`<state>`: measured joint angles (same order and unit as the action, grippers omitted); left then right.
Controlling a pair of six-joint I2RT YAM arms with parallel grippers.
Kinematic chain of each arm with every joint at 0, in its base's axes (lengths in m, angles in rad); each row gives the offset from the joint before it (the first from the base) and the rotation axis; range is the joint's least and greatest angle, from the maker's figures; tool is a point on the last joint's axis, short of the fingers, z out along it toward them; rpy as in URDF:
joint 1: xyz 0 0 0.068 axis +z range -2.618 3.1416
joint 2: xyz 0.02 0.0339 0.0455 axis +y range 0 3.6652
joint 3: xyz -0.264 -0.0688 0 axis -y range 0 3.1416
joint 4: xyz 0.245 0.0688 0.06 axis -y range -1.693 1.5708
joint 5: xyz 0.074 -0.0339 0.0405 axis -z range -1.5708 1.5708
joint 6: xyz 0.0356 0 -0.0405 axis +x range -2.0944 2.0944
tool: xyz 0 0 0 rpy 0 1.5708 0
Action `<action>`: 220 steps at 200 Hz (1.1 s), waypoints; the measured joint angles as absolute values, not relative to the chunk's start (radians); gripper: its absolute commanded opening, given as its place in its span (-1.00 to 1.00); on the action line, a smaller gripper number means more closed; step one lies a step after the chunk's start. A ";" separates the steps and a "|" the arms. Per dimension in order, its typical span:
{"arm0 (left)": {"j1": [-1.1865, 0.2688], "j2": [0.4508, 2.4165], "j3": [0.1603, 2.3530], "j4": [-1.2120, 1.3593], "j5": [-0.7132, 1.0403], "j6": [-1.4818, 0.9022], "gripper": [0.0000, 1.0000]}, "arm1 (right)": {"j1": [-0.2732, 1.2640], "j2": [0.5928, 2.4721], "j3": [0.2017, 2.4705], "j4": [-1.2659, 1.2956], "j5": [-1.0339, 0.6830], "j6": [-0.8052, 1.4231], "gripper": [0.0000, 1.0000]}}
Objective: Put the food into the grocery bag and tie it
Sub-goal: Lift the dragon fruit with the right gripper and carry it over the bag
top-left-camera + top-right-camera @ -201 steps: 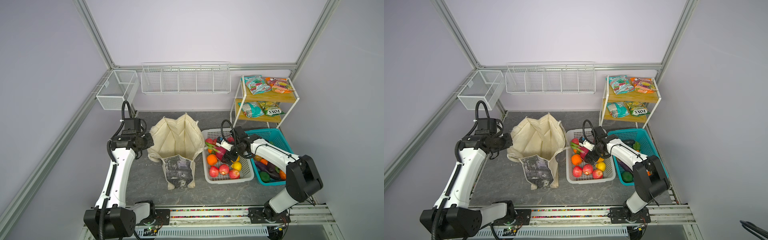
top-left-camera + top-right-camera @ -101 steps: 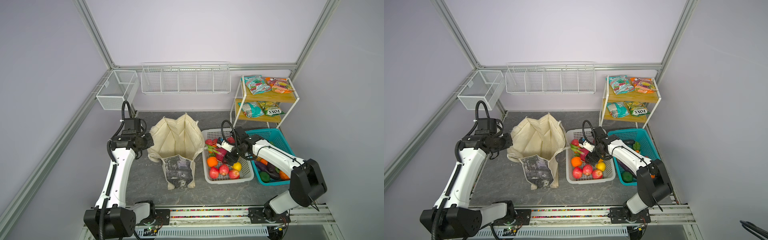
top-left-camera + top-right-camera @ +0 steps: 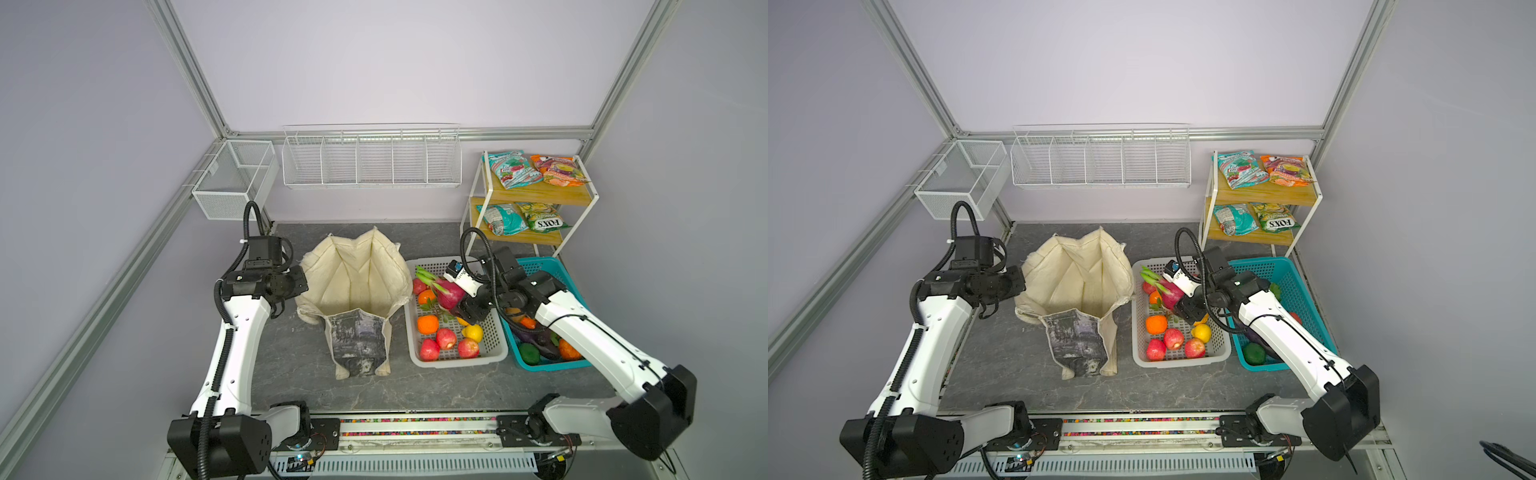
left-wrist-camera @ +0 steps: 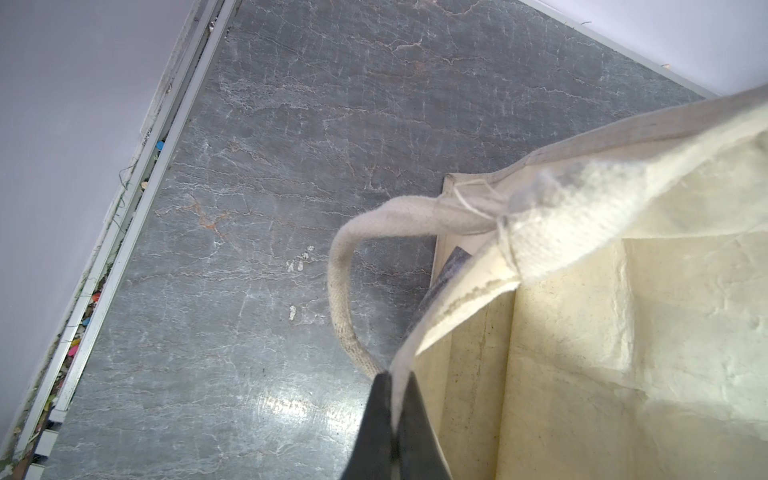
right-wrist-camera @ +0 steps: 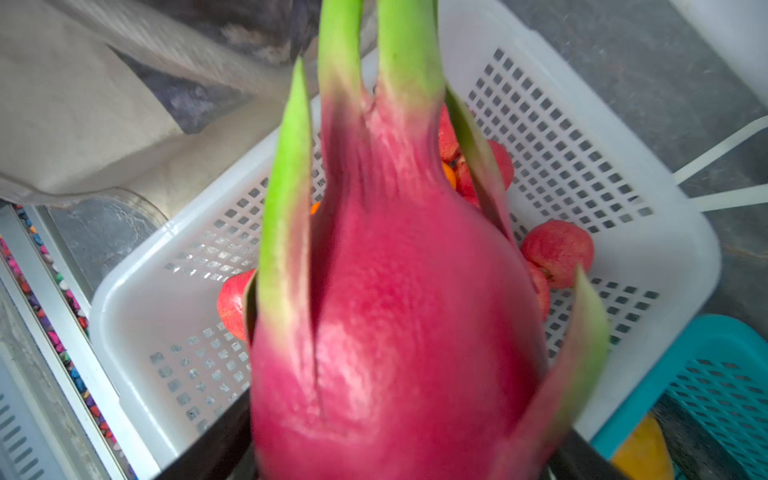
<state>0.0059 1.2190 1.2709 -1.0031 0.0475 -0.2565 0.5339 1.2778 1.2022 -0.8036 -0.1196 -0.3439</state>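
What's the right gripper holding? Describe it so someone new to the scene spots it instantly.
Find the white basket between the cream bag and the teal basket. Over its far half, the right gripper clamps a dragon fruit. It alone is pink with long green tips; its neighbours are plain round red, orange and yellow fruits.
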 measured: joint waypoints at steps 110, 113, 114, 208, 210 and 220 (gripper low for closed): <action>0.007 1.219 1.271 -0.997 0.076 -0.256 -1.00 | 0.752 1.293 1.562 -0.849 -0.052 -0.295 0.52; 0.006 1.219 1.271 -0.997 0.077 -0.256 -1.00 | 0.764 1.304 1.573 -0.848 -0.051 -0.295 0.52; 0.006 1.219 1.271 -0.997 0.077 -0.256 -1.00 | 0.767 1.307 1.576 -0.848 -0.051 -0.295 0.52; 0.007 1.219 1.270 -0.992 0.093 -0.256 -1.00 | 0.919 1.680 1.872 -0.842 -0.052 -0.331 0.55; 0.007 1.219 1.270 -0.992 0.093 -0.256 -1.00 | 0.919 1.685 1.877 -0.842 -0.053 -0.331 0.55; 0.007 1.219 1.270 -0.992 0.095 -0.256 -1.00 | 0.921 1.719 1.907 -0.842 -0.060 -0.336 0.55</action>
<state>0.0067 1.2190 1.2697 -0.9920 0.0952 -0.2562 0.9207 1.7191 1.9072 -0.8421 -0.0605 -0.3359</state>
